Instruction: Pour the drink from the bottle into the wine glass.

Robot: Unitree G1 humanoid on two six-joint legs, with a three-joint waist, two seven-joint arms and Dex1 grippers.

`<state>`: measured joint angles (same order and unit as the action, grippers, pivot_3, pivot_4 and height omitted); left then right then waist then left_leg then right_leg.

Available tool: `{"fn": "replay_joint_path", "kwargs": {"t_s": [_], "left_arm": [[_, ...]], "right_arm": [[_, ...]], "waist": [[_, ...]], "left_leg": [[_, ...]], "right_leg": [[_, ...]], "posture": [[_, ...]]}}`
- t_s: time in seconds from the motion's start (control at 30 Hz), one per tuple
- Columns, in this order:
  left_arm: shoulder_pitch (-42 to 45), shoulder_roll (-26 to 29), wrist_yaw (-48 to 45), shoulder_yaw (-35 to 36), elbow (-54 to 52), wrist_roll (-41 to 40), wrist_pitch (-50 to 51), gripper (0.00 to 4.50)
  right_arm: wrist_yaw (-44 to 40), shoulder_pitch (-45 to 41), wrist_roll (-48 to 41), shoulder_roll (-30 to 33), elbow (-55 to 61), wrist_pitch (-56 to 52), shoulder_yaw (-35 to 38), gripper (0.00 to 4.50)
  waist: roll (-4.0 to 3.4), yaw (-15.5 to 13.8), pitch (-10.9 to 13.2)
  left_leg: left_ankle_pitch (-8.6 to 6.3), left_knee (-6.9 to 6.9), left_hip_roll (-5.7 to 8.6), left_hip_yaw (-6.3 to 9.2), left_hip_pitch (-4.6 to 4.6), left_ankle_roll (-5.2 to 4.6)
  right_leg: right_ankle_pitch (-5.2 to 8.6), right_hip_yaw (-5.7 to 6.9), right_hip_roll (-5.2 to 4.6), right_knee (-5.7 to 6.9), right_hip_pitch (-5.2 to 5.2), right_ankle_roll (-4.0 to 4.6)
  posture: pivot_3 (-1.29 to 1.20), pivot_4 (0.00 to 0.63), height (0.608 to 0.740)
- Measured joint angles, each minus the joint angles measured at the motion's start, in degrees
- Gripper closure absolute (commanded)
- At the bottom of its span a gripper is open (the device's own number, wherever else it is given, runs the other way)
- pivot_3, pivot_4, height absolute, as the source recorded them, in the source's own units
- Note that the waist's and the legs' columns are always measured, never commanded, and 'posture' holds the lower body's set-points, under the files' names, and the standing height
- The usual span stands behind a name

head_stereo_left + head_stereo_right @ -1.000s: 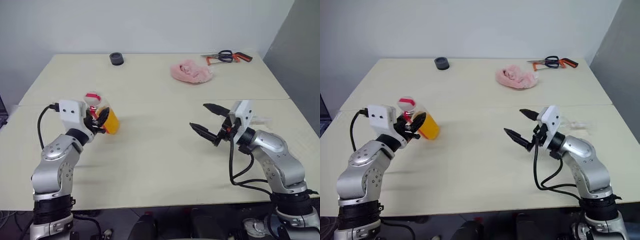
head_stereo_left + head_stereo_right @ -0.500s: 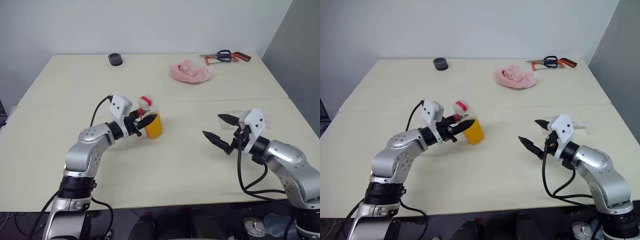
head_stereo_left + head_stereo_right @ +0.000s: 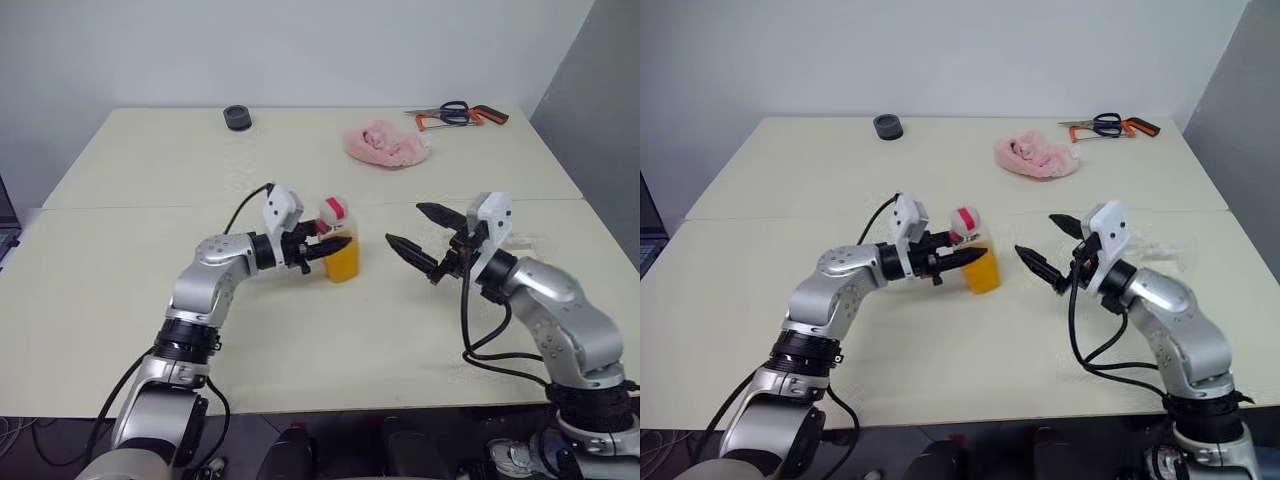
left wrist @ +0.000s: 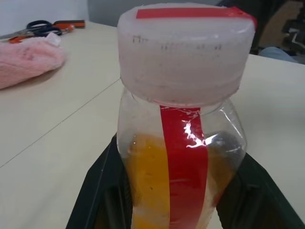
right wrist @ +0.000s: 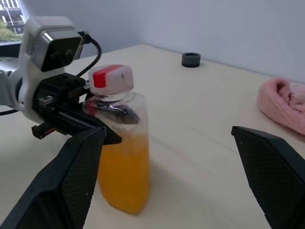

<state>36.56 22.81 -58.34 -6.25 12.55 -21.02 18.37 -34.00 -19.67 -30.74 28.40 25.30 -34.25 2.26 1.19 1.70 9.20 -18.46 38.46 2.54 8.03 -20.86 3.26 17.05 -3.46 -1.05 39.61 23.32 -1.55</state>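
1. Left claw point(image 3: 335, 246) clamped around the bottle point(image 3: 340, 244), just under the pale cap; carried well to the right across the tabletop point(image 3: 150, 170) since a second ago, from the near left to the middle.
2. Bottle upright, cap on, orange drink point(image 5: 125, 171) filling roughly the lower half; bottom at or just above the tabletop, cannot tell which.
3. Right claw point(image 3: 425, 237) spread wide and empty, pointing left at the bottle, just beside it but apart; barely shifted in that time.
4. Wine glass point(image 3: 1160, 250) faintly visible near the right edge, behind the right arm; hard to make out.
5. Far side unchanged: pink cloth point(image 3: 386, 143), scissors point(image 3: 455, 112), small black ring point(image 3: 236, 117).
6. Probable meaning: bottle brought within reach of the free claw, likely for uncapping or a handover; pouring not yet begun.
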Motion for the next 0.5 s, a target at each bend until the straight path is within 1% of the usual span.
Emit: {"fn": "replay_joint_path", "kwargs": {"t_s": [0.13, 0.3, 0.5], "left_arm": [[1.22, -0.89, -3.25, -1.28, 1.54, 0.09, -0.57, 2.74], [4.74, -1.16, -7.25, -2.02, 5.25, 1.20, -2.80, 2.74], [7.23, -3.91, -8.61, -2.44, 11.61, 3.56, -6.51, 2.74]], "right_arm": [[0.63, -0.53, -1.38, 0.37, 2.05, -3.50, -0.23, 0.00], [1.99, -1.85, -1.70, 0.32, 3.74, -4.98, -0.61, 0.00], [5.07, -4.36, 1.30, -1.83, 3.85, -5.31, -4.96, 0.00]], "waist": [[0.00, 0.04, 0.00], [0.00, 0.11, 0.00], [0.00, 0.16, 0.00]], "left_leg": [[-0.01, 0.04, 0.00, -0.02, 0.00, -0.01], [-0.01, 0.21, 0.01, -0.04, 0.00, -0.02], [-0.01, 0.32, 0.02, -0.04, 0.00, -0.03]], "right_leg": [[0.00, -0.01, 0.00, 0.04, 0.00, 0.00], [0.00, 0.01, 0.01, 0.21, 0.00, -0.01], [-0.02, 0.01, 0.01, 0.30, 0.01, -0.04]], "posture": [[0.00, 0.150, 0.740], [0.00, 0.150, 0.740], [0.00, 0.150, 0.740]]}}
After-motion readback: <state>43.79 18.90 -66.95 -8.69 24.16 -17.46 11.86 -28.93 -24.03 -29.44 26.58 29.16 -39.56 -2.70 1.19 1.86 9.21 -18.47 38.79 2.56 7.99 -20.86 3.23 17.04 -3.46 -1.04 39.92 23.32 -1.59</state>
